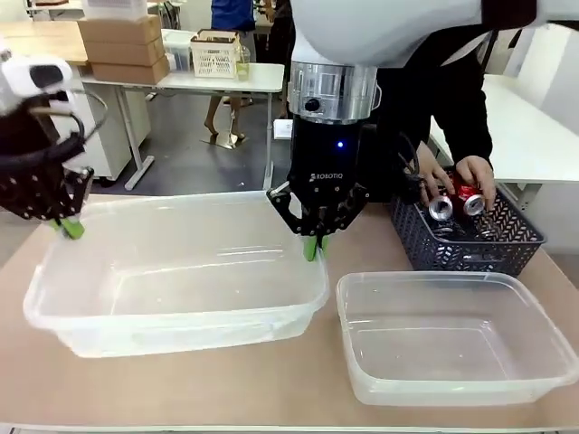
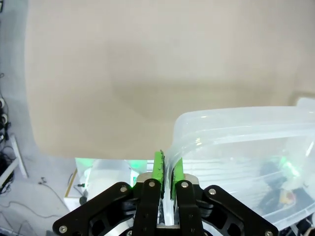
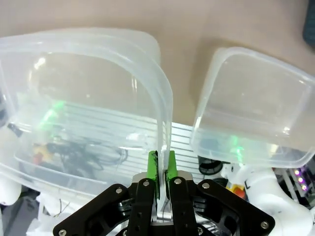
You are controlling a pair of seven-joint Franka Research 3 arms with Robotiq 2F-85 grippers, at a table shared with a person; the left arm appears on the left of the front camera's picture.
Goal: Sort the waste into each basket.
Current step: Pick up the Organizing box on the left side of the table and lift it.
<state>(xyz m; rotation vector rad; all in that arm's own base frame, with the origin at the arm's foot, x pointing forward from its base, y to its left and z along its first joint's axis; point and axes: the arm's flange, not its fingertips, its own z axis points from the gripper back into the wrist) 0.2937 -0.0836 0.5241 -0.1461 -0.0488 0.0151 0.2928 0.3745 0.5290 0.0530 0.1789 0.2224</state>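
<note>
A beige table point(image 1: 298, 398) is seen across the front view, and all the things but one lifted tub are carried by it. Above its left half is held a clear, colourless plastic rectangular tub point(image 1: 181, 330) with rounded corners and a rolled rim; nothing is seen inside it. A second clear plastic tub point(image 1: 452, 391) of the same kind is placed at the table's near right corner, just beside the first and likewise without contents. A dark blue-grey lattice-walled basket point(image 1: 470, 253) is set behind the second tub, at the table's far right edge.

The first tub is gripped at both short sides. The left gripper point(image 1: 71, 228) is positioned at the left side, and in the left wrist view its point(image 2: 167, 164) green pads are seen pressed together on the tub's rim point(image 2: 236, 142). The right gripper point(image 1: 313, 246) is positioned at the right side; in the right wrist view its point(image 3: 162, 160) jaws are likewise clamped on the rim point(image 3: 88, 98), with the second tub point(image 3: 256, 108) beside it.

The person's hands point(image 1: 477, 176) are held in the lattice basket, where crushed red and silver drink cans point(image 1: 470, 201) are gathered.
</note>
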